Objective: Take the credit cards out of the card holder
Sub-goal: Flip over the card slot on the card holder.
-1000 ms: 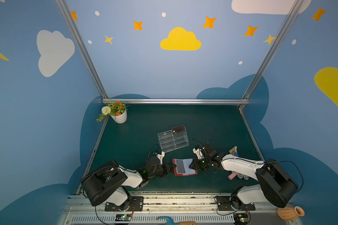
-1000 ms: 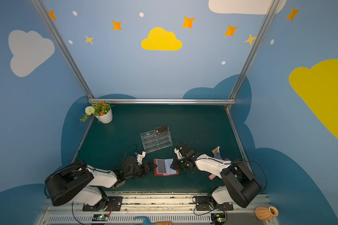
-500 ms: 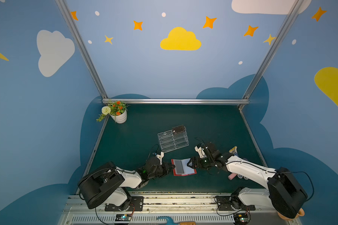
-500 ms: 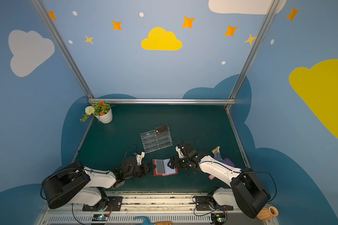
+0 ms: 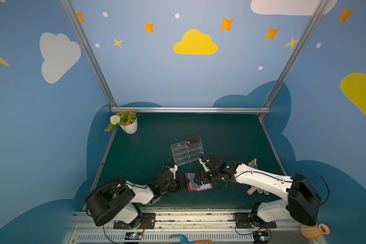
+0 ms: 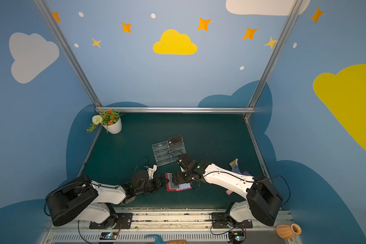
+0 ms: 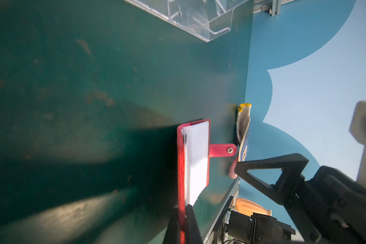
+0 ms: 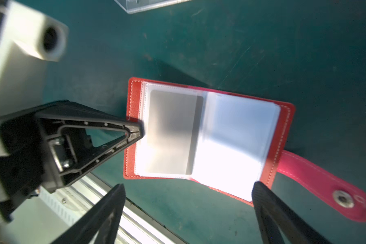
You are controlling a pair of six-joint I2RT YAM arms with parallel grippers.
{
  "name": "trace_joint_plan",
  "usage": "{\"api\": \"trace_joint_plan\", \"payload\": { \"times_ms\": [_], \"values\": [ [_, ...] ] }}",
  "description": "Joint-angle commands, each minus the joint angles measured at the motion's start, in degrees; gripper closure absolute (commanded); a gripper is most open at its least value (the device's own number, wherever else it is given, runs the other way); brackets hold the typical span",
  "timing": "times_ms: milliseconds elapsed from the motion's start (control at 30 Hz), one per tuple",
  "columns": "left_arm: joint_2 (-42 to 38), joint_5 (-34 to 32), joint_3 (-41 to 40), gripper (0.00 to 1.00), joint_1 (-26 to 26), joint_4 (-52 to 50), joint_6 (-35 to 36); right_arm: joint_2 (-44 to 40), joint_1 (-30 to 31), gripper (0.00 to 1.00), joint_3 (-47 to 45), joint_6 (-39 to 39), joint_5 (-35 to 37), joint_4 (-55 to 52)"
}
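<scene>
Right hand point(image 8: 188, 183): spread wide and empty; its fingers hang over the open card holder point(image 8: 284, 135), one on each side of the sleeve pages, with no contact visible.
Left hand point(image 7: 182, 227): pressed together, pinching the red cover's edge and so pinning the booklet open.
Step in hand: probably lining up on the card in the exposed sleeve.
Doing it well: narrow the right hand before it descends. Catch only the card's free edge, not the plastic page. Draw along the sleeve's length while the left hand holds the cover down. Which side the sleeve opens on cannot be told.
Credit card point(image 8: 173, 133): grey through the plastic, fully seated in the page beside the left hand's tip.
Snap tab point(image 8: 325, 186): unfastened, lying flat on the side away from the left hand.
Acrylic stand point(image 5: 186, 151): just behind the card holder, with one dark card point(image 5: 193, 139) in its top tier.
Surface point(image 5: 230, 137): dark green; the card holder lies open near its front edge.
</scene>
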Motion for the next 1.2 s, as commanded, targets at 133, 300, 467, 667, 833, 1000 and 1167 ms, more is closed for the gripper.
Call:
{"api": "trace_joint_plan", "payload": {
  "times_ms": [133, 300, 467, 667, 833, 1000, 1167],
  "values": [
    [-1.6, -1.5, -0.6, 0.96, -0.4, -1.4, 0.9, 5.3, 3.3, 0.08, 3.9, 0.8, 4.1, -3.4],
    [-2.5, -1.8, -0.6, 0.96, -0.5, -2.1, 1.1, 7.4, 4.3, 0.08, 4.3, 1.3, 3.5, -1.9],
    [-3.1, -2.0, -0.7, 0.96, -0.4, -2.3, 1.2, 8.5, 4.8, 0.08, 4.7, 1.7, 3.1, -0.9],
    [-3.5, -2.1, -0.6, 0.96, -0.6, -2.8, 1.4, 9.0, 5.0, 0.08, 4.9, 1.8, 2.2, 0.0],
    [-3.8, -2.3, -0.7, 0.96, -0.7, -3.0, 1.6, 9.9, 5.1, 0.08, 5.0, 1.9, 1.9, 0.2],
    [-4.5, -2.4, -0.8, 0.96, -0.8, -3.5, 1.8, 11.0, 5.1, 0.08, 5.0, 2.0, 2.4, 0.3],
    [-6.0, -2.8, -1.0, 0.96, -0.8, -4.9, 2.2, 11.2, 4.9, 0.09, 5.0, 2.2, 3.3, -0.3]
  ]
}}
